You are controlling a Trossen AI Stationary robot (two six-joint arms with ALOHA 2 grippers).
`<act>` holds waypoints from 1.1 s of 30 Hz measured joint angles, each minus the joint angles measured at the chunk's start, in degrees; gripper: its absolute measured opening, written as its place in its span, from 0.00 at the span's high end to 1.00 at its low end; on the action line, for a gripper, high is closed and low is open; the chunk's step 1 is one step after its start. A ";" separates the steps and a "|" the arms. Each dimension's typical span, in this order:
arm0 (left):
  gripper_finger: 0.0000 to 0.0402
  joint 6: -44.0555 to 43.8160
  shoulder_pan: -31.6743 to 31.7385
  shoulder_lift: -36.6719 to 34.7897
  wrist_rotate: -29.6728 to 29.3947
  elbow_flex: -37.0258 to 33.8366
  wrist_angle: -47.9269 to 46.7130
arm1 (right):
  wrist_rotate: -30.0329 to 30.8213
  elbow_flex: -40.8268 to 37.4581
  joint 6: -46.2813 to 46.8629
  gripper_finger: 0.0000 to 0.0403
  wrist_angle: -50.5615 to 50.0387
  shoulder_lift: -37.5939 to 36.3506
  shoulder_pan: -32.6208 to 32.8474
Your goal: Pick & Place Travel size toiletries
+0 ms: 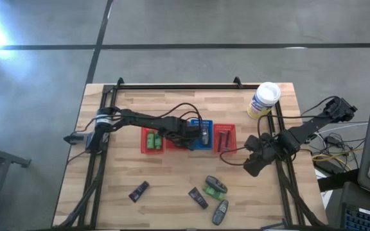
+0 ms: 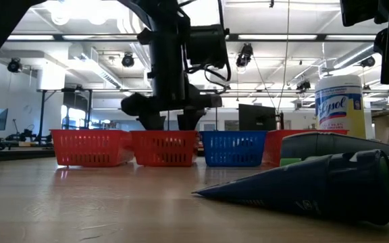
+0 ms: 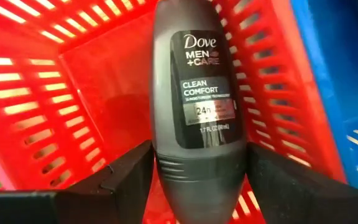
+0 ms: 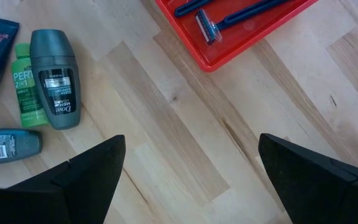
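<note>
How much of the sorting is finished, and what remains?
Done: green tubes lie in one red basket, razors in another. In hand: the left gripper holds a grey Dove bottle over a red basket. Left: five items on the table. The right gripper hangs open.

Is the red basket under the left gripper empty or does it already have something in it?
Empty as far as shown: left wrist view shows bare red basket floor behind the held grey deodorant bottle.

High view: straight down, far, whole table and both arms. Low view: tabletop level, facing across at basket row, a dark tube close to lens. Left wrist: very close, into red basket, shared with high. Right wrist: down on tabletop, razors' basket corner.
</note>
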 joint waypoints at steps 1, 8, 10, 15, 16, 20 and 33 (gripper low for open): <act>0.38 0.01 0.13 0.00 -0.03 -0.31 0.26 | 0.00 0.00 0.00 0.09 0.00 0.00 -0.02; 0.38 -0.21 0.37 -0.01 -0.24 -4.14 4.49 | 0.00 0.00 0.02 0.09 0.00 0.00 0.00; 0.39 -0.18 0.36 -0.04 -0.07 -4.33 4.48 | 0.00 0.00 0.17 0.09 0.00 0.00 0.00; 0.48 1.39 0.31 -0.27 -1.04 -3.16 3.96 | 0.49 0.00 0.21 0.09 0.00 0.00 -0.01; 0.49 1.66 0.31 -0.38 -1.74 -2.54 3.84 | 0.91 0.00 0.21 0.09 0.00 0.00 0.00; 0.49 3.05 0.31 -1.12 -5.15 0.43 1.60 | 1.48 0.00 0.20 0.09 -0.02 0.00 -0.02; 0.49 -1.18 -0.40 -3.47 -4.42 5.43 0.80 | 1.49 0.00 -0.20 0.09 -0.18 0.00 0.00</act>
